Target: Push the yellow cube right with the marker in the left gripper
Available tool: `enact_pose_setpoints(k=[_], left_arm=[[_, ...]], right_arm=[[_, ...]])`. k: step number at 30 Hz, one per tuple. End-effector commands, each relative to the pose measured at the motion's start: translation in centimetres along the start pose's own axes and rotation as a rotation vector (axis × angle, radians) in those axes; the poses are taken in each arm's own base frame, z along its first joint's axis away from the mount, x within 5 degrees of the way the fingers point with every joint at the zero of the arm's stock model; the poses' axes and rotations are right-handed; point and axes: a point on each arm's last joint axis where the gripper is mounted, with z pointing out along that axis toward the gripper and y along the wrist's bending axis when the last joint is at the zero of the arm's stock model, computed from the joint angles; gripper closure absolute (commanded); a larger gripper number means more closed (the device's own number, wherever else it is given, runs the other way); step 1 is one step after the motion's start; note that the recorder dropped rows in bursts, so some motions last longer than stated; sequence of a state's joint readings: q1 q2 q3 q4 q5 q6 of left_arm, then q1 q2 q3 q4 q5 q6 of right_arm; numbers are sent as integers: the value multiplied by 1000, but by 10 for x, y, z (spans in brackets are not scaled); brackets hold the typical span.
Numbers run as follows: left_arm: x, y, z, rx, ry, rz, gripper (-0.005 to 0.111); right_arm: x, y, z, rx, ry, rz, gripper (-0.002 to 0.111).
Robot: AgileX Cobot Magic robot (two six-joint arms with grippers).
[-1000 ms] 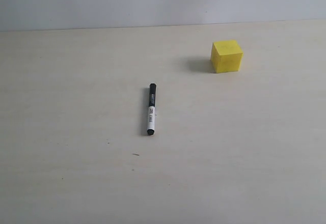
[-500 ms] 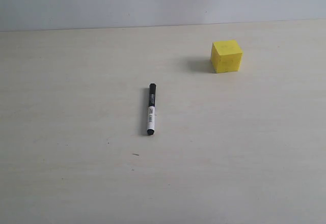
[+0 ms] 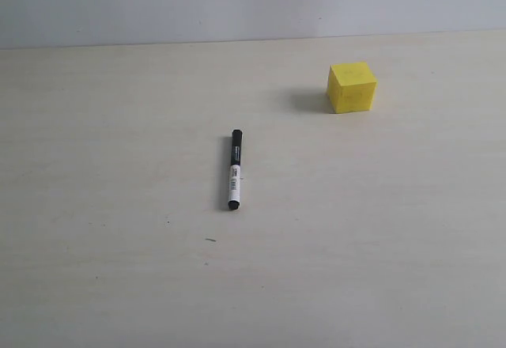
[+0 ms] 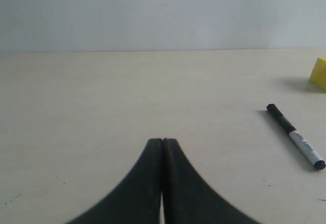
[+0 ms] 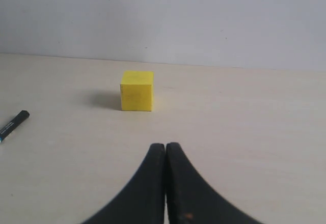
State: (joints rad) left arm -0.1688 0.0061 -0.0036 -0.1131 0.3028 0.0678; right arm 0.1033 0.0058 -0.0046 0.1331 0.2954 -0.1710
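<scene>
The marker [image 3: 234, 169] lies flat on the table near the middle of the exterior view, black cap pointing away, held by nothing. It also shows in the left wrist view as the marker [image 4: 295, 136] and its cap end in the right wrist view as the marker [image 5: 13, 123]. The yellow cube [image 3: 352, 87] stands at the far right, apart from the marker, cube [image 5: 137, 90], cube [image 4: 319, 73]. My left gripper [image 4: 162, 141] is shut and empty, well short of the marker. My right gripper [image 5: 165, 145] is shut and empty, short of the cube. Neither gripper shows in the exterior view.
The pale wooden table [image 3: 118, 269] runs back to a plain grey wall [image 3: 237, 0]. A few small dark specks [image 3: 210, 240] mark the tabletop in front of the marker.
</scene>
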Motion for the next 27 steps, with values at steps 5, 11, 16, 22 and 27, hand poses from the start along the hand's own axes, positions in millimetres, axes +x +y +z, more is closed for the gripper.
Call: enact_pose_setpoints(k=[5,11,16,22,27], left_arm=[[2,1,0,-10,13,16,107],[6,0,0,-6,51,13,107],[6,0,0,-6,51,13,107],[6,0,0,-6,51,13,107],[6,0,0,-6,51,13,107]], right_arm=[[1,0,0,-1,-7,-4,108],[1,0,0,-1,-7,-4,108],[1,0,0,-1,-7,-4,108],[1,0,0,-1,-7,-4,108],[1,0,0,-1,-7,-4,108]])
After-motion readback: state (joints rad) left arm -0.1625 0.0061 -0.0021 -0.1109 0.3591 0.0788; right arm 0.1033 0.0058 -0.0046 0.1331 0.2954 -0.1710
